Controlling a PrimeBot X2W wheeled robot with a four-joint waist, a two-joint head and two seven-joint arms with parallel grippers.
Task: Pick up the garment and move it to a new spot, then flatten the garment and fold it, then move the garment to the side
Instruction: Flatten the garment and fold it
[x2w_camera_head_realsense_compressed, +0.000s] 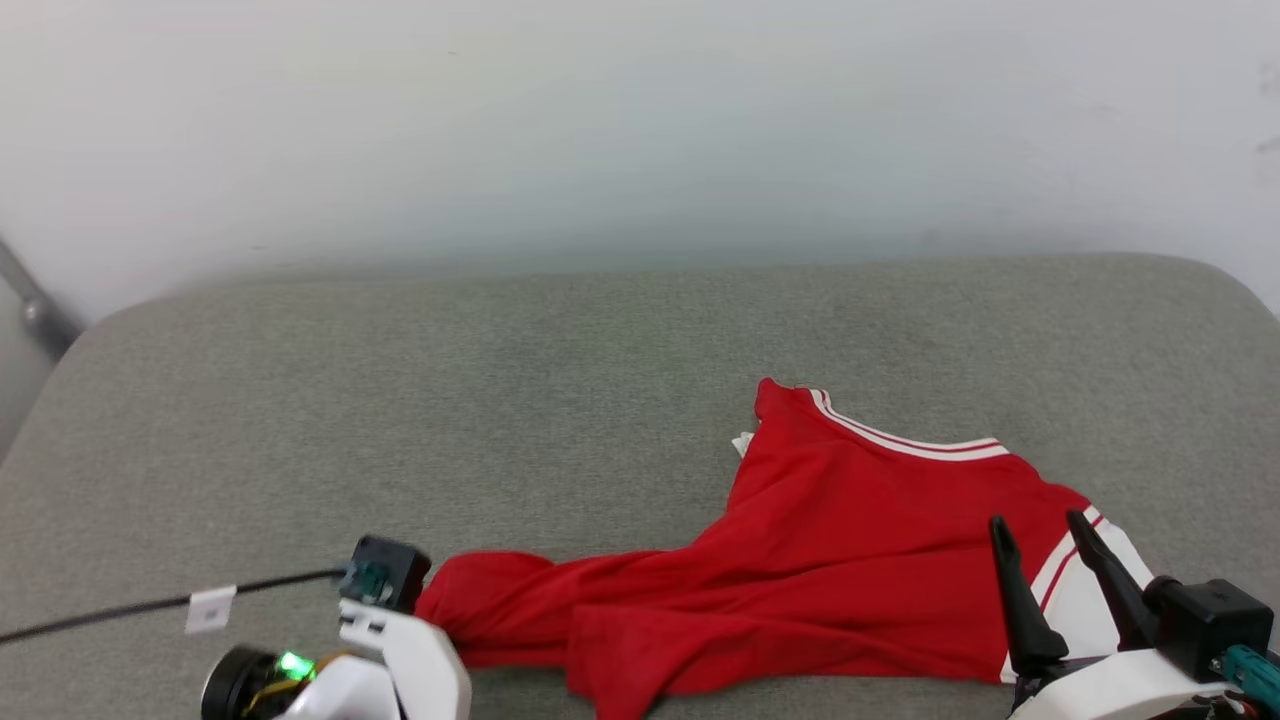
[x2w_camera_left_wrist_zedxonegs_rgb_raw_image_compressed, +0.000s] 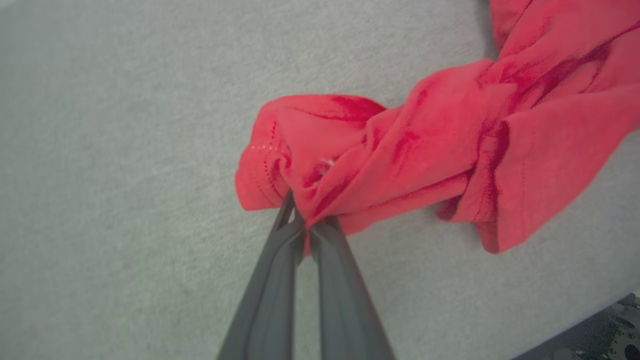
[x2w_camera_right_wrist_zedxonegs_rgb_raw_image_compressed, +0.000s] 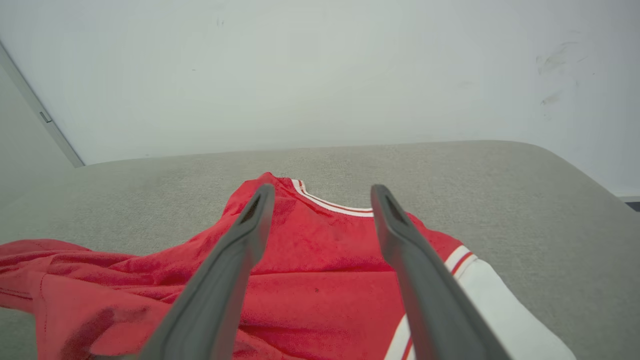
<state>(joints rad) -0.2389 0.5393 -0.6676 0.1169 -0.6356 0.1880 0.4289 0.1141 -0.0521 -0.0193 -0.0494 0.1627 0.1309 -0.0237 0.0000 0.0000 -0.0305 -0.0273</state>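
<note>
The garment (x2w_camera_head_realsense_compressed: 830, 550) is a red shirt with white, red-striped trim, lying crumpled on the grey cushioned surface (x2w_camera_head_realsense_compressed: 500, 400) at the lower right. Its left end is bunched into a red wad (x2w_camera_left_wrist_zedxonegs_rgb_raw_image_compressed: 310, 150). My left gripper (x2w_camera_left_wrist_zedxonegs_rgb_raw_image_compressed: 302, 227) is shut on that wad, its two dark fingers pinching the cloth; in the head view its fingertips are hidden behind the wrist (x2w_camera_head_realsense_compressed: 385, 580). My right gripper (x2w_camera_head_realsense_compressed: 1040, 530) is open above the shirt's right side, near the white sleeve (x2w_camera_head_realsense_compressed: 1085, 590). Between its spread fingers (x2w_camera_right_wrist_zedxonegs_rgb_raw_image_compressed: 250, 235) the striped collar (x2w_camera_right_wrist_zedxonegs_rgb_raw_image_compressed: 330, 205) shows.
A pale wall (x2w_camera_head_realsense_compressed: 640, 120) stands behind the surface. A black cable with a white tag (x2w_camera_head_realsense_compressed: 210, 608) runs left from my left wrist. The surface's rounded right edge (x2w_camera_right_wrist_zedxonegs_rgb_raw_image_compressed: 590, 185) and a dark floor patch (x2w_camera_left_wrist_zedxonegs_rgb_raw_image_compressed: 600, 335) beyond its near edge are in view.
</note>
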